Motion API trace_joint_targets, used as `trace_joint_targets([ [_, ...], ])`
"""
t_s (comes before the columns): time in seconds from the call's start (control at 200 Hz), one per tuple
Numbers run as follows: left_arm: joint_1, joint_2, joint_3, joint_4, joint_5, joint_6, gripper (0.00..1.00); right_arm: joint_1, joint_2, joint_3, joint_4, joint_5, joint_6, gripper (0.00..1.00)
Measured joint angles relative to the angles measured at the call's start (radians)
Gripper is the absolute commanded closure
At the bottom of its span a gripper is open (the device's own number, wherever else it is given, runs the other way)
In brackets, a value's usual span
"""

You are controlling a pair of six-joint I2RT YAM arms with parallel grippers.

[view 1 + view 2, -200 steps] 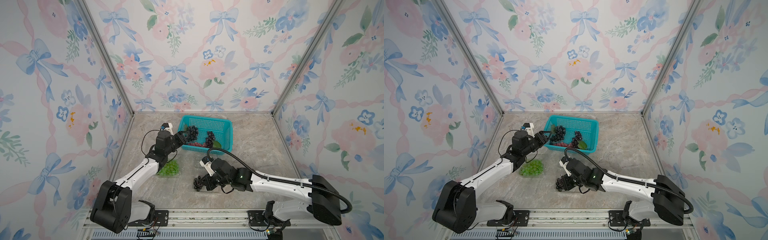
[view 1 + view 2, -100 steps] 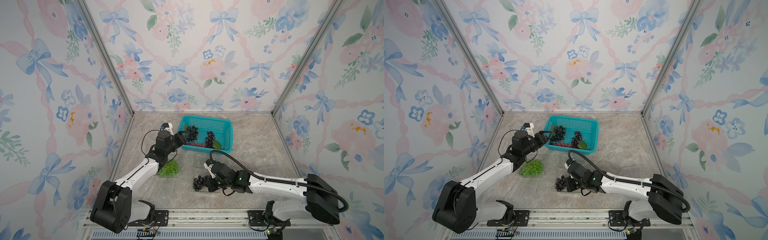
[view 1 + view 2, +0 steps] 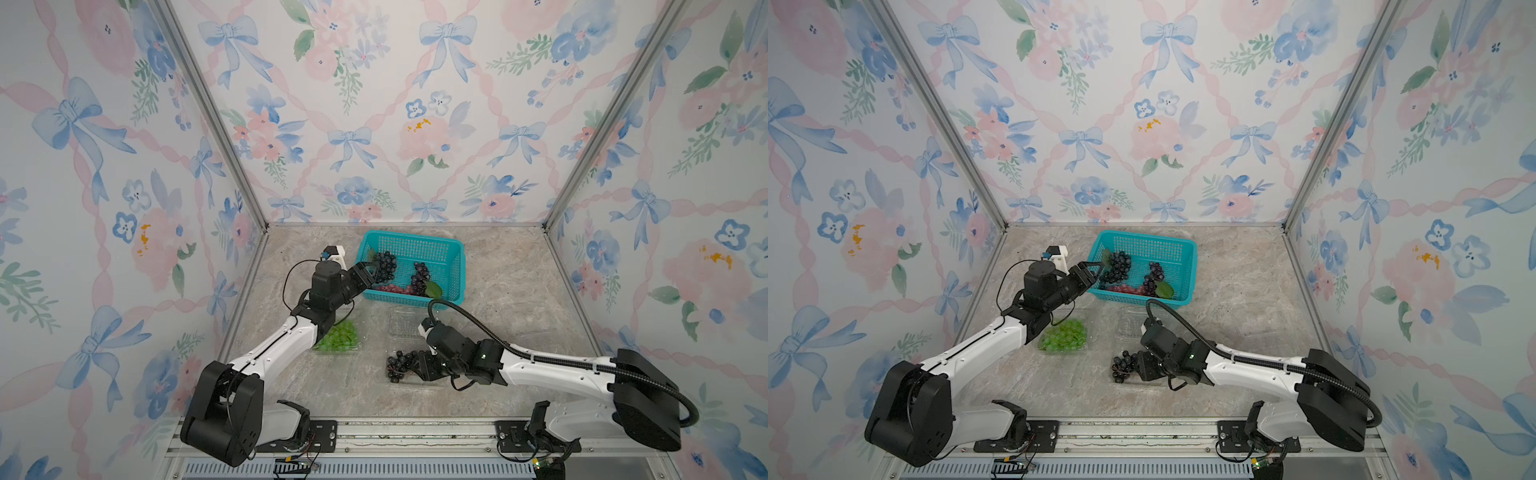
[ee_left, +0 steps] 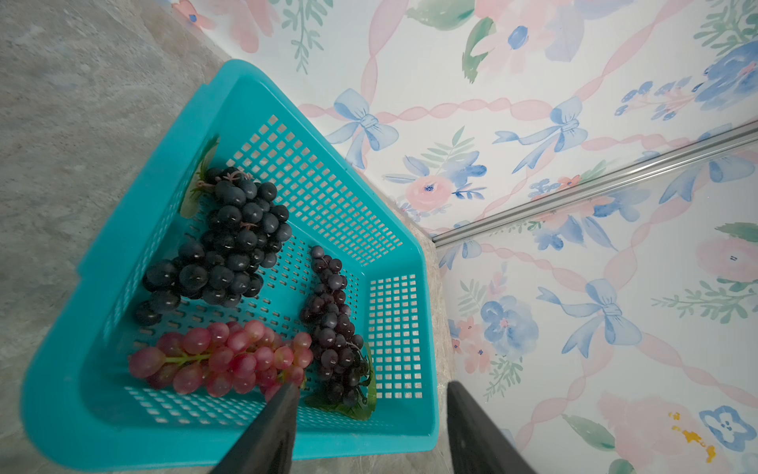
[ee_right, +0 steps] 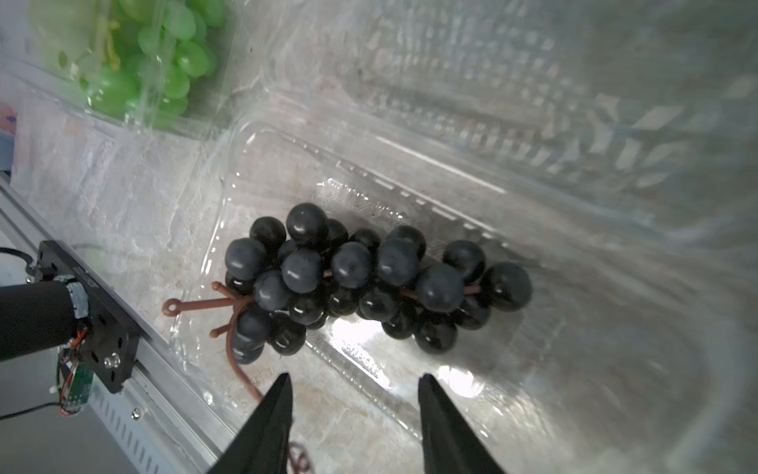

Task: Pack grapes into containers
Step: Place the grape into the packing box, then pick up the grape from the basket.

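Observation:
A blue-black bunch of grapes lies loose in the open clear container at the table's front middle, its brown stem over the rim. My right gripper hovers open at the right end of the bunch, holding nothing. The container's lid lies open behind it. A bunch of green grapes sits in a second container under my left arm. My left gripper is open and empty at the near corner of the teal basket.
The teal basket at the back holds a blue-black bunch, a dark purple bunch with a leaf and a red bunch. Flowered walls close in three sides. A metal rail runs along the front edge.
My right gripper has dropped lower, opened and let go of the blue-black bunch, which now rests in the clear container. The left arm has not moved.

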Motion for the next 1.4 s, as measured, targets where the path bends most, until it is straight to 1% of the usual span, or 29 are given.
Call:
trace_joint_targets([
  [0.14, -0.014, 0.007, 0.006, -0.002, 0.003, 0.013, 0.4, -0.047, -0.099, 0.0, -0.047, 0.015, -0.016, 0.47],
  [0.325, -0.042, 0.054, 0.053, -0.025, 0.003, 0.05, 0.4, -0.127, -0.201, 0.015, -0.097, 0.018, -0.058, 0.46],
  [0.515, -0.053, 0.107, 0.114, -0.06, 0.002, 0.078, 0.41, -0.205, -0.206, 0.091, -0.12, -0.005, -0.134, 0.45],
  [0.59, -0.058, 0.135, 0.16, -0.08, -0.001, 0.095, 0.41, -0.244, -0.192, 0.124, -0.115, -0.027, -0.159, 0.42],
  [0.635, -0.063, 0.154, 0.194, -0.092, -0.004, 0.107, 0.41, -0.269, -0.179, 0.141, -0.104, -0.042, -0.174, 0.38],
  [0.675, -0.067, 0.174, 0.225, -0.104, -0.008, 0.116, 0.41, -0.296, -0.159, 0.16, -0.093, -0.056, -0.184, 0.33],
  [0.795, -0.071, 0.231, 0.3, -0.134, -0.025, 0.137, 0.42, -0.38, -0.065, 0.246, -0.065, -0.113, -0.217, 0.29],
  [0.905, -0.071, 0.287, 0.357, -0.17, -0.044, 0.148, 0.42, -0.449, 0.065, 0.376, -0.046, -0.16, -0.257, 0.27],
  [1.085, -0.071, 0.392, 0.465, -0.227, -0.051, 0.166, 0.43, -0.528, 0.278, 0.593, -0.045, -0.182, -0.331, 0.25],
  [1.21, -0.071, 0.422, 0.484, -0.254, -0.06, 0.182, 0.43, -0.566, 0.392, 0.675, -0.082, -0.181, -0.368, 0.23],
  [1.4, -0.071, 0.428, 0.485, -0.31, -0.103, 0.22, 0.43, -0.571, 0.51, 0.76, -0.192, -0.163, -0.44, 0.18],
])
